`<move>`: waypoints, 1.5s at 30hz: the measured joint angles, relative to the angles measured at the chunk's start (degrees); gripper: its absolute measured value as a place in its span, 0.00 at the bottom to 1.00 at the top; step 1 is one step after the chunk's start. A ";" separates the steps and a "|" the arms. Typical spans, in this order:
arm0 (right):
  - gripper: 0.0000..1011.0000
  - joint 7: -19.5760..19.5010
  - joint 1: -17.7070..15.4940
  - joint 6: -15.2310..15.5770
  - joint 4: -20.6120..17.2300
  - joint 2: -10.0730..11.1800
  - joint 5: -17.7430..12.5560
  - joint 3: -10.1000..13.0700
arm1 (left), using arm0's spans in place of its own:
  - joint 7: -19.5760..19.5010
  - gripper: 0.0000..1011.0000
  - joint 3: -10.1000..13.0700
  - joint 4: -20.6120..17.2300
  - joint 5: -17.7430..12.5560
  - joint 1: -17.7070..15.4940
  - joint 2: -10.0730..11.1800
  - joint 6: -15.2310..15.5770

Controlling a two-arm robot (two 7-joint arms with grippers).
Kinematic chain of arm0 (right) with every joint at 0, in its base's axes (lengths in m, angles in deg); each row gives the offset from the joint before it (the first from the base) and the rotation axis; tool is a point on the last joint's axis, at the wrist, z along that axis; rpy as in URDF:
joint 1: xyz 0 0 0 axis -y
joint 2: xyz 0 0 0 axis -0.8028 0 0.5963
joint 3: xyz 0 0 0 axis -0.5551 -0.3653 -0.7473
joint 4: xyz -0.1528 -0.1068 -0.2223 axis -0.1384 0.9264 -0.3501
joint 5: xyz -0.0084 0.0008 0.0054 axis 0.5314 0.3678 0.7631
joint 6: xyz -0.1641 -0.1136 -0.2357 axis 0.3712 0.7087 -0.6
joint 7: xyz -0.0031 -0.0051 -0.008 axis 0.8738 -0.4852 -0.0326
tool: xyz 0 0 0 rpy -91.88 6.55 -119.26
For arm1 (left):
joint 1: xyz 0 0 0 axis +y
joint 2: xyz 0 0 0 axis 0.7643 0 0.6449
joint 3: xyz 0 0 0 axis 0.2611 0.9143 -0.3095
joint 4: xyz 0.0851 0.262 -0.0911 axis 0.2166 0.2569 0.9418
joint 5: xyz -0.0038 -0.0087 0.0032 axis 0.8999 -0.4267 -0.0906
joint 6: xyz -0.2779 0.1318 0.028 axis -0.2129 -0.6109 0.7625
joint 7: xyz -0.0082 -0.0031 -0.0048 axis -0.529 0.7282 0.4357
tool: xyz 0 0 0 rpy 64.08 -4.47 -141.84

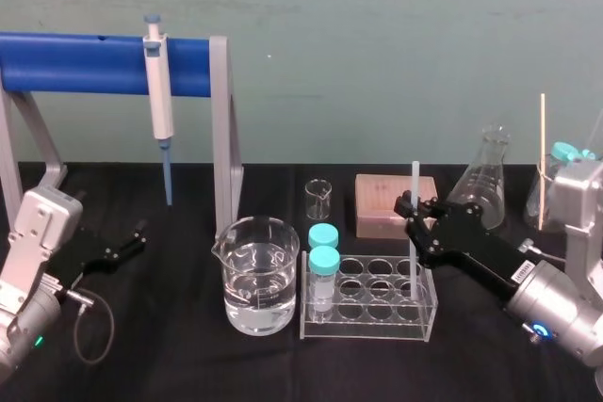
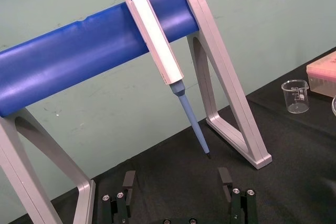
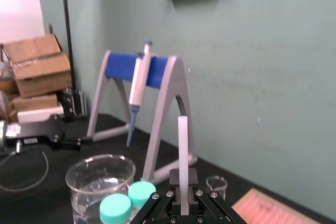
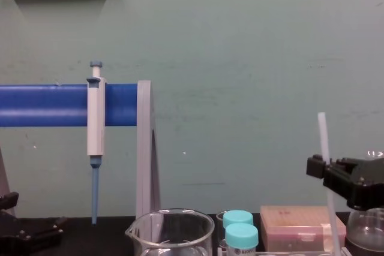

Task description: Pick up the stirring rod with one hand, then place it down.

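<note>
The right claw is closed tight on the stirring rod, gripping it about halfway up. The rod stands upright with its lower end down in a right-hand hole of the clear rack, beside the beaker. To lift it well, I judge the pull should go straight up, keeping the rod vertical until its tip clears the rack's rim. The left claw rests wide open and empty on the surface.
</note>
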 joint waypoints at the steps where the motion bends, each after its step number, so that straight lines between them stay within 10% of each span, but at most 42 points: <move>1: 0.07 0.51 -0.47 -1.36 0.01 -0.28 -0.04 0.45 | 0.00 0.99 0.00 0.00 0.00 0.00 0.00 0.00; 22: 0.07 3.61 1.90 -2.25 -4.44 -1.46 -5.19 6.70 | 0.00 0.99 0.00 0.00 0.00 0.00 0.00 0.00; 45: 0.07 3.90 4.34 -2.85 -4.02 -1.64 -3.19 6.21 | 0.00 0.99 0.00 0.00 0.00 0.00 0.00 0.00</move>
